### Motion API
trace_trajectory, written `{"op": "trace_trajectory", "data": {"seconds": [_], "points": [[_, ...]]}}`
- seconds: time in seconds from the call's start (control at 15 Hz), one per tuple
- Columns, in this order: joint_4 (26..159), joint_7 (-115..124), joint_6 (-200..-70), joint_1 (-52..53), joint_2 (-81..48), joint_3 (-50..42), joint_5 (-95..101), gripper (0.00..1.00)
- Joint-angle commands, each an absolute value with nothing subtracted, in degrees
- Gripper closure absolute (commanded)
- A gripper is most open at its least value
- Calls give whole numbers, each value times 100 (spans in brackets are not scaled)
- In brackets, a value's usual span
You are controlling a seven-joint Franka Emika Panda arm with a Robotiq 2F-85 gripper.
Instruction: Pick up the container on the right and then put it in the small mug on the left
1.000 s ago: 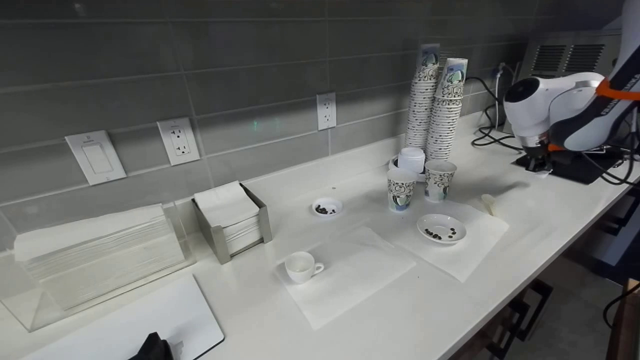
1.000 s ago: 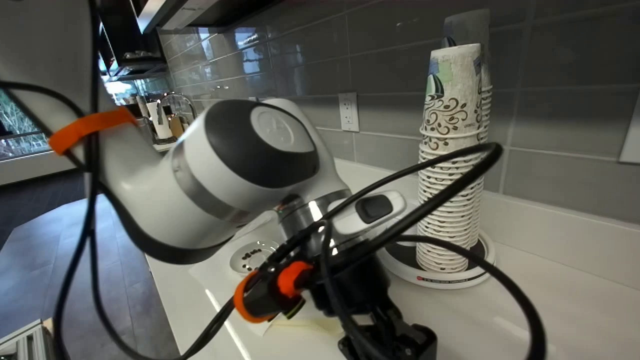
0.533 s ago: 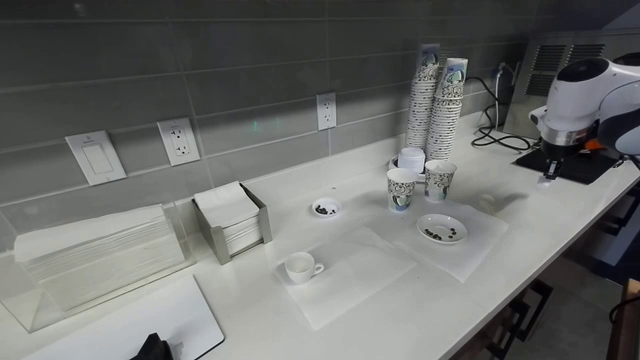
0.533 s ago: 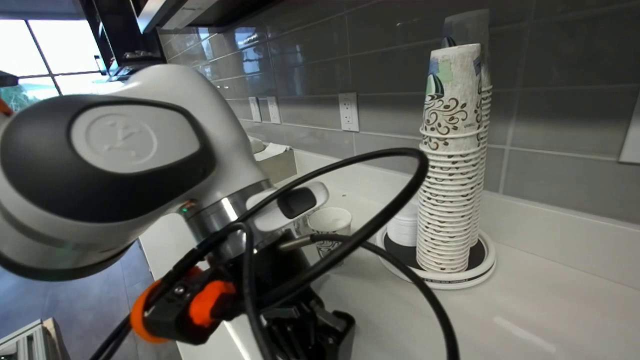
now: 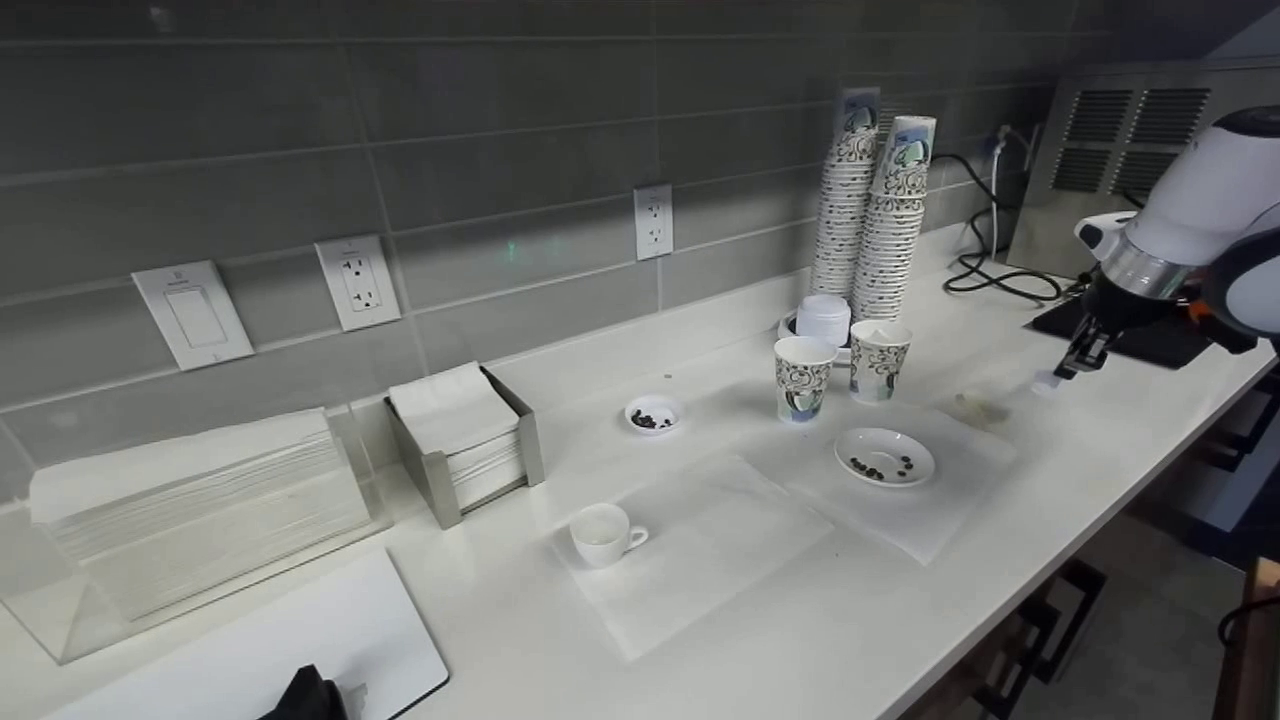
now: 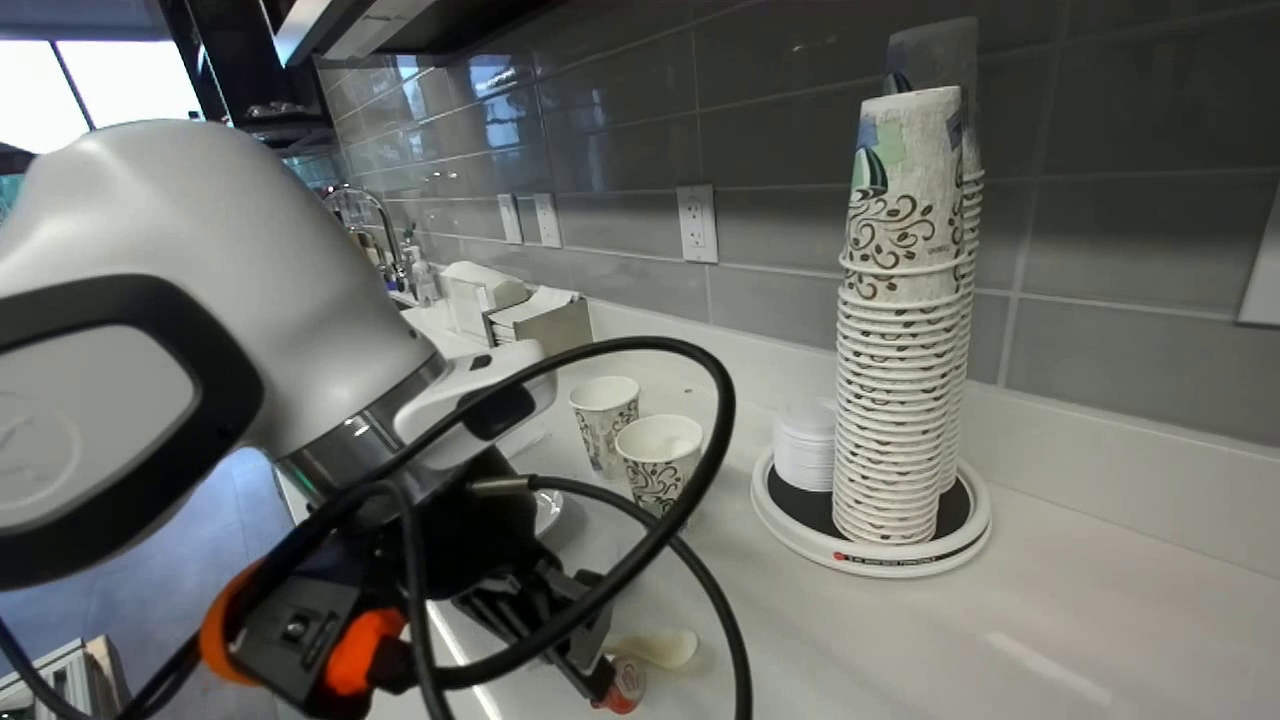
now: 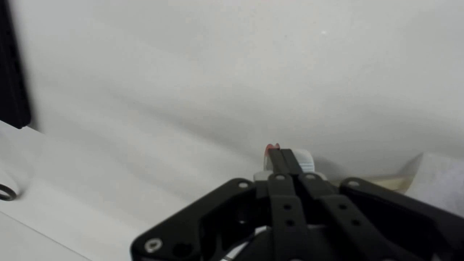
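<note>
A white counter [image 5: 760, 630] runs along a grey tiled wall [image 5: 500, 130]. Your gripper [image 7: 285, 156] has its fingers drawn narrow, pinching the container [image 6: 628, 686], whose reddish face shows in an exterior view. Well apart, the small mug [image 5: 600, 546] stands upright on a paper sheet [image 5: 725, 515]; near the saucer [image 5: 888, 446] stand 2 patterned paper cups [image 5: 803, 385].

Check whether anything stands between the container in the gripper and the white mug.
Yes, low things: in an exterior view, what looks like a spoon and a saucer with beans lie along the line from the container to the mug. Two paper cups stand close by, nearer the wall.
</note>
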State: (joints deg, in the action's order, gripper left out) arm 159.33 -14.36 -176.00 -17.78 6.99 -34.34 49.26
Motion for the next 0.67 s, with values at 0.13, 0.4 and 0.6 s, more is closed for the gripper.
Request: {"op": "trace_trajectory", "data": {"seconds": [0.13,0.4,0.6], "points": [[15816,-1444,-17704,-1646,445,-3486,4837,99],[15719,-1084,-17675,-1821,575,-3406,5417,100],[15711,-274,-17563,-2247,1366,-3141,6775,100]]}}
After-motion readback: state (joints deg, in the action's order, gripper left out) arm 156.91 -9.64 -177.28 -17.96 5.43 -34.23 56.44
